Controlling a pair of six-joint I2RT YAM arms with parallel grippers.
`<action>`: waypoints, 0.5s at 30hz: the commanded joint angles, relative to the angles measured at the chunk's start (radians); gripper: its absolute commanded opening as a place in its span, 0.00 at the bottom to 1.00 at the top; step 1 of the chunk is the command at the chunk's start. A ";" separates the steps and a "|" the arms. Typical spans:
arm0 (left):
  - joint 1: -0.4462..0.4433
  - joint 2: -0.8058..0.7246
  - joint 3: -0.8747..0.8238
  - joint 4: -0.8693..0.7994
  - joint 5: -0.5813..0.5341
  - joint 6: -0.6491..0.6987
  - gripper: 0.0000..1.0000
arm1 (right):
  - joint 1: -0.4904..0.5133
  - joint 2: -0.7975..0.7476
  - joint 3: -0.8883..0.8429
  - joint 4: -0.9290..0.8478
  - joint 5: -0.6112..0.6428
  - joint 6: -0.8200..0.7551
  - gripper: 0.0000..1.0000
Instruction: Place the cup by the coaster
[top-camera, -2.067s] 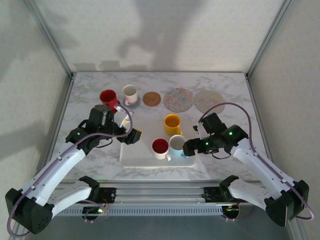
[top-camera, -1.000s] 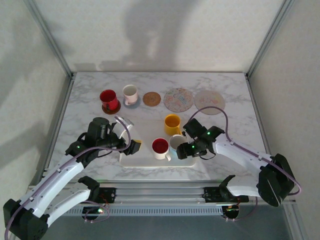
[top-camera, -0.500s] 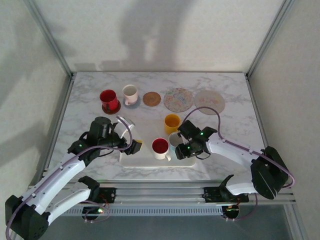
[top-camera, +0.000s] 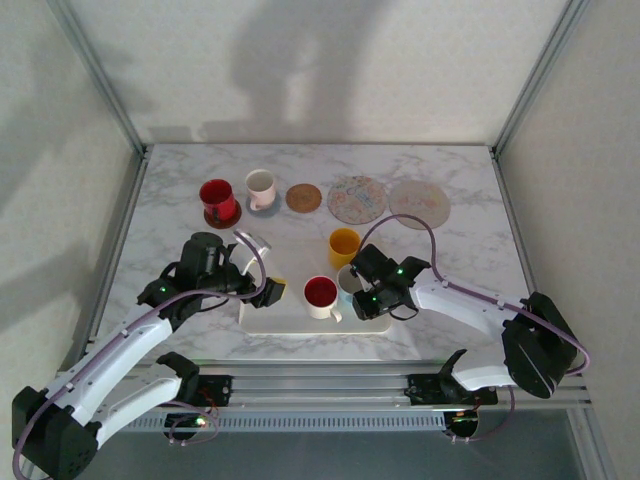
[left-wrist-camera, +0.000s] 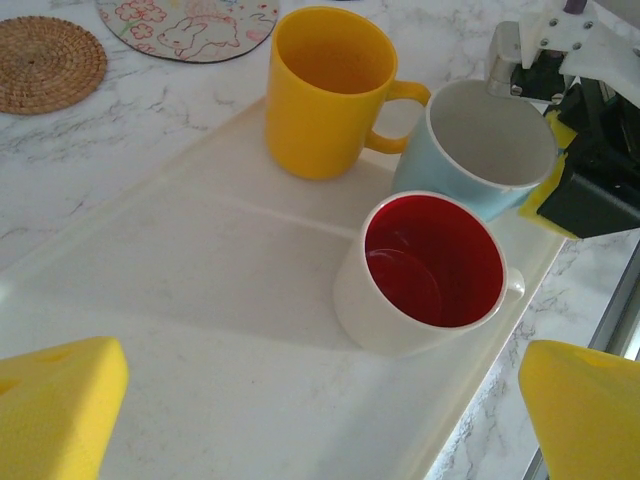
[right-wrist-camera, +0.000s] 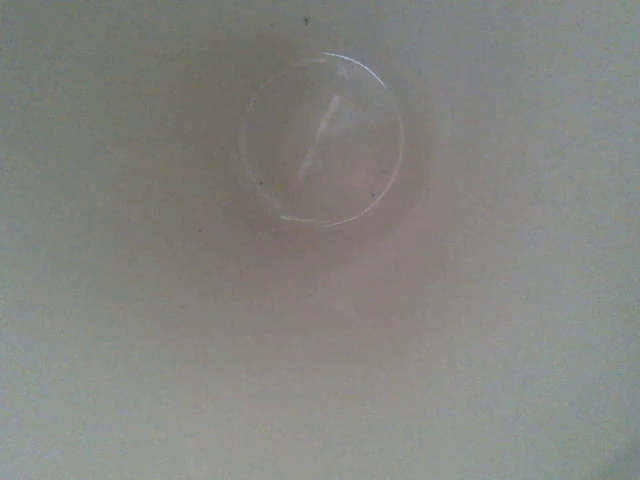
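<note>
While the right claw (top-camera: 360, 287) sits over the pale-blue ceramic cup (left-wrist-camera: 490, 150) on the white tray (left-wrist-camera: 200, 260) (grip impossible to tell), the left claw (left-wrist-camera: 320, 410) hangs wide open, empty.

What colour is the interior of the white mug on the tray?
White mug: red inside, clearest in left wrist view.

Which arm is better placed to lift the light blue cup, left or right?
Right. The right pincer is at the rim of the light blue cup, its camera looking into it. The left pincer hangs open over the left end of the tray, with the red-lined cup in between.
</note>
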 joint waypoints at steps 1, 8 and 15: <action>-0.008 -0.016 -0.006 0.022 0.006 -0.016 1.00 | 0.019 0.001 -0.005 -0.005 0.031 -0.012 0.31; -0.008 -0.028 -0.008 0.016 -0.005 -0.019 1.00 | 0.028 0.011 0.000 -0.004 0.044 -0.023 0.23; -0.008 -0.026 -0.009 0.026 -0.014 -0.019 1.00 | 0.035 -0.003 0.005 -0.017 0.055 -0.033 0.18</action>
